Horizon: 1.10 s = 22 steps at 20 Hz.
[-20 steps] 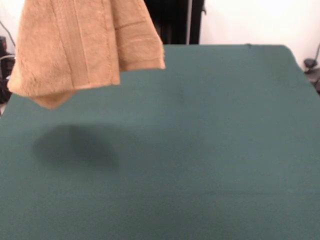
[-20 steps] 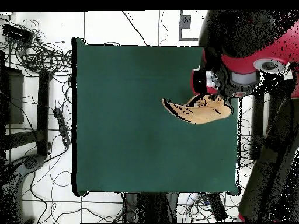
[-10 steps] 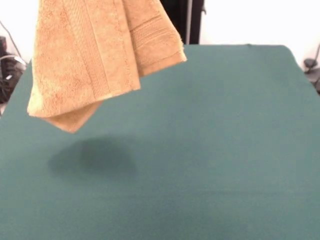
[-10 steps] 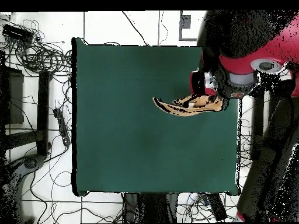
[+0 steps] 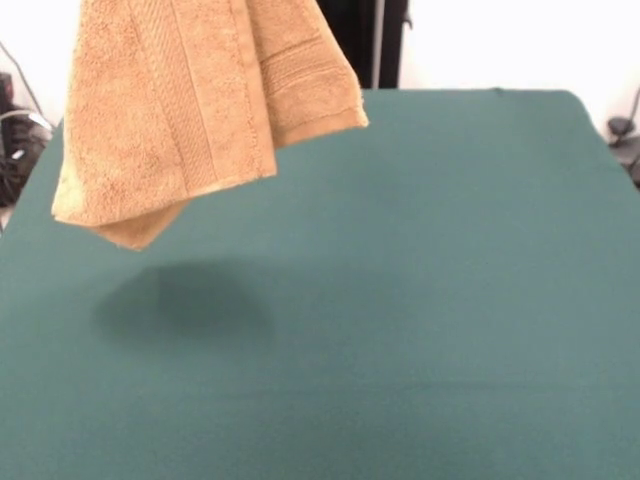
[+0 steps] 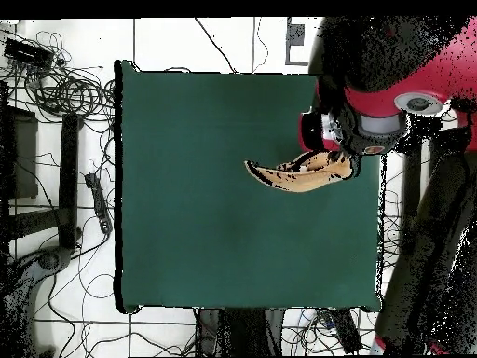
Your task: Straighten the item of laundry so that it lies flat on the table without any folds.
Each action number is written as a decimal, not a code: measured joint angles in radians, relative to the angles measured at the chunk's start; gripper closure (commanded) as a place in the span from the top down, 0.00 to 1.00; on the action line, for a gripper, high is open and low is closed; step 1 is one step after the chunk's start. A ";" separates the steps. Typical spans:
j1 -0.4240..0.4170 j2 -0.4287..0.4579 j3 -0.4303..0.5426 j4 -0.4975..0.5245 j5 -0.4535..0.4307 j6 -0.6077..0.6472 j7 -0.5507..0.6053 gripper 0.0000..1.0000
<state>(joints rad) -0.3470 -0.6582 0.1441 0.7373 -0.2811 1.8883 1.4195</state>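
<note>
The orange-tan towel (image 5: pixel 190 110) hangs folded in the air above the left far part of the green table (image 5: pixel 420 300). Its ribbed border bands run down its length, and its shadow lies on the cloth below it. Its top runs out of the front view, so the gripper does not show there. In the overhead view the towel (image 6: pixel 298 173) is a narrow bunched strip near the table's right edge (image 6: pixel 376 233). It hangs from the end of the red and black arm (image 6: pixel 359 126). The arm's wrist covers the gripper itself.
Cables and stands lie on the floor left of the table in the overhead view (image 6: pixel 65 140). The robot's pedestal (image 5: pixel 350 40) stands dark behind the table's far edge. A dark fixture (image 5: pixel 622 135) sits off the right far corner.
Over the last second the hanging towel has shifted right in the front view, inward over the table, and swung slightly. In the last half second it has barely moved.
</note>
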 measured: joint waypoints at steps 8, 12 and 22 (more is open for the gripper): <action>0.000 -0.004 0.000 0.041 0.037 -0.115 0.000 0.00; 0.000 -0.003 0.000 0.050 0.039 -0.156 0.000 0.00; 0.000 -0.001 0.000 0.060 0.039 -0.198 0.000 0.00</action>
<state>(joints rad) -0.3467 -0.6593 0.1441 0.7974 -0.2421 1.6902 1.4195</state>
